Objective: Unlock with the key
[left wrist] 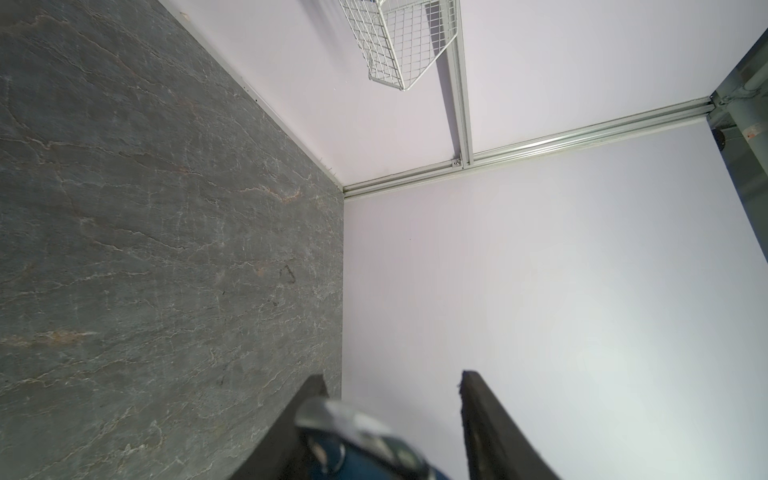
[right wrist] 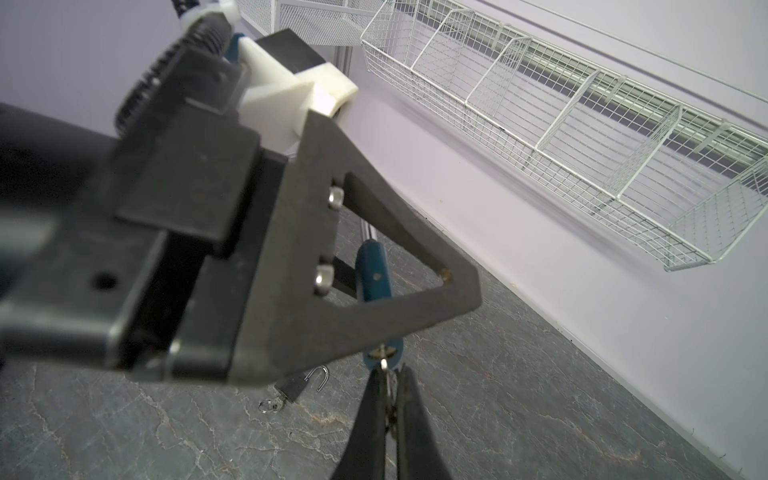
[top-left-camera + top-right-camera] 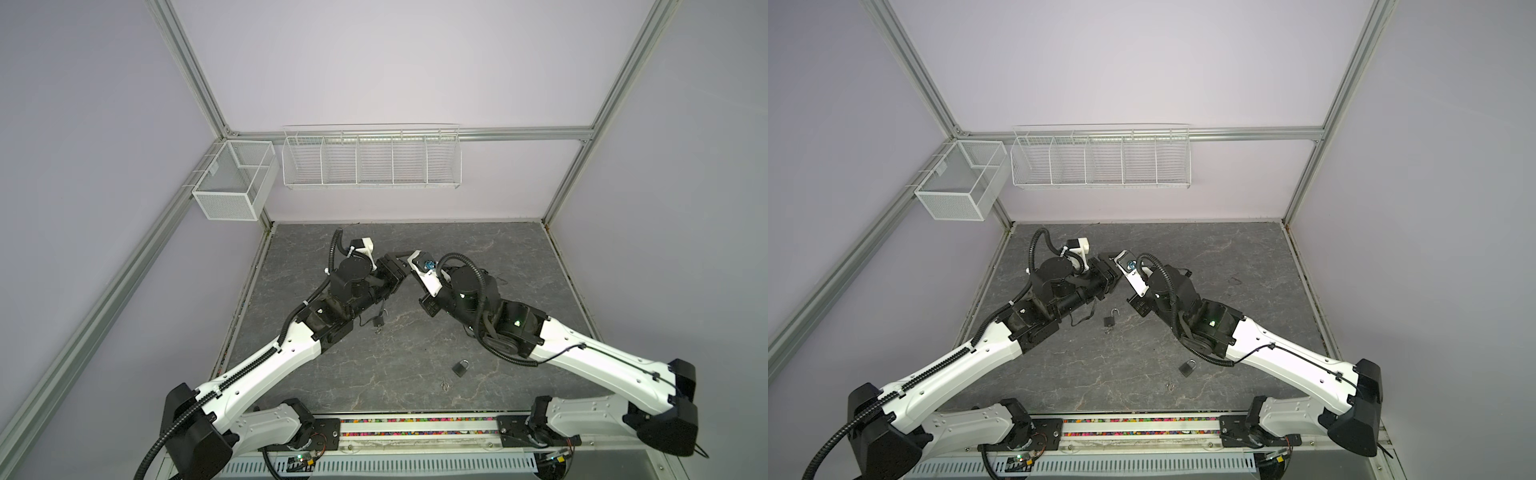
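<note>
Blurred right against the left wrist lens, the blue padlock is sitting between the fingers of the left hand. That hand is standing about half wide around the lock, which is lying against one finger while a strip of wall is showing between it and the other. In the right wrist view, the right hand is pinching its fingers narrow on the small silver key, whose tip is meeting the brass keyway in the padlock's end; how deep it is sitting I cannot tell. In both top views the two hands are meeting in the air above the tabletop, toward its rear middle. At about 7 o'clock from them, a black padlock is lying on the tabletop with its shackle swung open and a ringed key at its base. At about 5 o'clock, nearer the front edge, a second black padlock is lying with its shackle shut, and a loose key ring is resting just beside it at its 7 o'clock. On the back wall a wire rack is hanging at 12 o'clock, and a mesh basket at 10 o'clock.
</note>
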Available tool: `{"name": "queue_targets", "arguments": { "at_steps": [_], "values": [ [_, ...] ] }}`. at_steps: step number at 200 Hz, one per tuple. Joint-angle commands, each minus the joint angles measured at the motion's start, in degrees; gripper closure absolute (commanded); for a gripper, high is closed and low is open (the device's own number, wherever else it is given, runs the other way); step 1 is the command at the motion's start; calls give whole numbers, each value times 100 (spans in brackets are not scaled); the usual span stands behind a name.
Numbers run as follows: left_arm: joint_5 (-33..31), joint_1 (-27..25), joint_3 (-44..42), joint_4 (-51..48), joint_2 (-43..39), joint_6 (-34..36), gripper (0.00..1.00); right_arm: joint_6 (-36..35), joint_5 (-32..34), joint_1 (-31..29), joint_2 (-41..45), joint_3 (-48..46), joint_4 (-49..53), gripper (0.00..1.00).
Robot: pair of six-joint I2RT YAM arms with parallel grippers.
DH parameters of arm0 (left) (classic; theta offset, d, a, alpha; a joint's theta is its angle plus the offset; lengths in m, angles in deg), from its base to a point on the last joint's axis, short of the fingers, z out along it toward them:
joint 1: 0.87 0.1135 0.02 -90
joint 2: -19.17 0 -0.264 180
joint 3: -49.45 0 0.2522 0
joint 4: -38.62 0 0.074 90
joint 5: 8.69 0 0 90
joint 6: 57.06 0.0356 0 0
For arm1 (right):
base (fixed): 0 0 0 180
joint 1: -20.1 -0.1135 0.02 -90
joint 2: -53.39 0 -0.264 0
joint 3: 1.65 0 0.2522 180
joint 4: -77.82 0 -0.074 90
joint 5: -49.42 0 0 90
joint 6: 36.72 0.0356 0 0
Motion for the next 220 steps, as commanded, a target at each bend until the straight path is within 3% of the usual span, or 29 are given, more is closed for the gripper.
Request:
{"name": "queue_targets", "arguments": {
  "at_steps": [1,52,66,106,144,172,220],
  "values": [
    [-129,-4,-218,546,16,-384,48,188,-25,-39,10,37,-383,94],
    [-247,-4,-344,694,-60,-432,54,462,-63,-42,-32,-3,-436,93],
    [-242,-9,-351,691,-49,-472,64,550,-104,-35,-19,-22,-477,93],
    [-234,-4,-380,664,-64,-469,78,912,-445,8,59,40,-425,94],
    [-152,-7,-606,858,-193,-453,100,1779,-1421,333,288,-5,-505,94],
    [-32,-20,-755,1027,-268,-459,100,2887,-2351,677,431,-192,-949,94],
    [194,-20,-892,1058,-304,-481,100,3973,-2796,856,523,-161,-1139,94]
  ]
}}
